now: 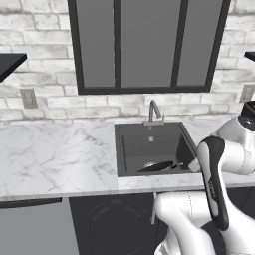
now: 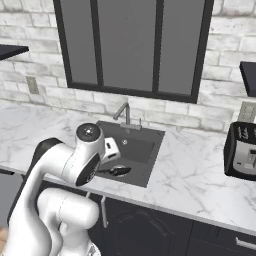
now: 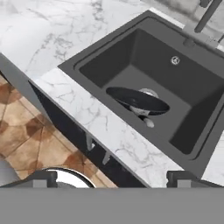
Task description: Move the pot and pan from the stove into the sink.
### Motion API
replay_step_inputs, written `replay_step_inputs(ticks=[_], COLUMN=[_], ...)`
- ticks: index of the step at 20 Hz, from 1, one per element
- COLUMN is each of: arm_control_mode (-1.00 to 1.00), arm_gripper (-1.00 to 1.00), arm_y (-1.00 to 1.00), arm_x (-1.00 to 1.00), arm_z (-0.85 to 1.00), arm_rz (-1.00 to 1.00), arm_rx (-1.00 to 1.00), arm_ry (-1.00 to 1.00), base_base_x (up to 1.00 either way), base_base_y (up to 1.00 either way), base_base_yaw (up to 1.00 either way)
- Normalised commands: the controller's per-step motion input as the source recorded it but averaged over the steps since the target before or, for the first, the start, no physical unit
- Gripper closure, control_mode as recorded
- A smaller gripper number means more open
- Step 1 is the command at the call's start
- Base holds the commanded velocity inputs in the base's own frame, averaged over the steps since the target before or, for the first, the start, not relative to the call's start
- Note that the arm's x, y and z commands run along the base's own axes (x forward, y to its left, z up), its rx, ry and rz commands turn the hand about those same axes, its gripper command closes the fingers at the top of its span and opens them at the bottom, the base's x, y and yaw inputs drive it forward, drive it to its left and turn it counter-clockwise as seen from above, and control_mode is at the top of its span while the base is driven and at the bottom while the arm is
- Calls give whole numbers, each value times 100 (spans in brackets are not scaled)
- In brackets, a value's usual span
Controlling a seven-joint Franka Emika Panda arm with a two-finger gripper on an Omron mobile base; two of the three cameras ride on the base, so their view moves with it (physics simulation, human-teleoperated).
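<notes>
Left base view
- pan (image 1: 158, 166): in the sink (image 1: 130, 149), lying tilted near the front wall, handle toward the right front corner.
- faucet (image 1: 154, 112): behind the basin, spout over the back edge.
- counter (image 1: 55, 157): white marble, runs left of the basin.
- arm: folded low at the right; claw state can't be read from here.

Right base view
- pan (image 2: 118, 171): dark sliver at the near side of the sink (image 2: 145, 150), partly hidden behind the arm's wrist.
- toaster (image 2: 243, 151): far right on the marble, well apart from the basin.

Hand view
- gripper (image 3: 113, 178): two tips at the bottom corners, spread wide, nothing between them; it hangs above the counter's front edge, apart from the pan.
- pan (image 3: 138, 100): round, shallow, black, dark interior; rests tilted over the drain, short silvery handle pointing toward the near wall.
- sink (image 3: 96, 70): dark grey, rectangular, pan is the one item seen in it.

Handling (judgement)
- pan: stiff metal, moderately heavy, weight off-centre from the handle, so it may swing in a handle grip. Handle is the natural hold; thin rim is second choice, smooth and likely slippery.
- task status: pan half looks done; pot and stove out of frame, pot presumably next.
</notes>
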Motion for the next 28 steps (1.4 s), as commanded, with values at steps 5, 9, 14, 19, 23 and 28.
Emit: replay_step_inputs(ticks=[5,9,14,19,23,28], arm_control_mode=[-100,-100,100,100,100,100], arm_gripper=[-100,-100,-100,-100,-100,-100], arm_y=[0,0,0,0,0,0], arm_x=[-46,-14,0,0,0,0], arm_z=[11,4,0,0,0,0], arm_rz=[0,0,0,0,0,0], arm_rx=[0,0,0,0,0,0], arm_ry=[-50,-15,0,0,0,0], base_base_x=[0,0,-36,-96,-98,-96], base_base_y=[0,0,0,0,0,0], base_base_yaw=[0,0,1,3,2,0])
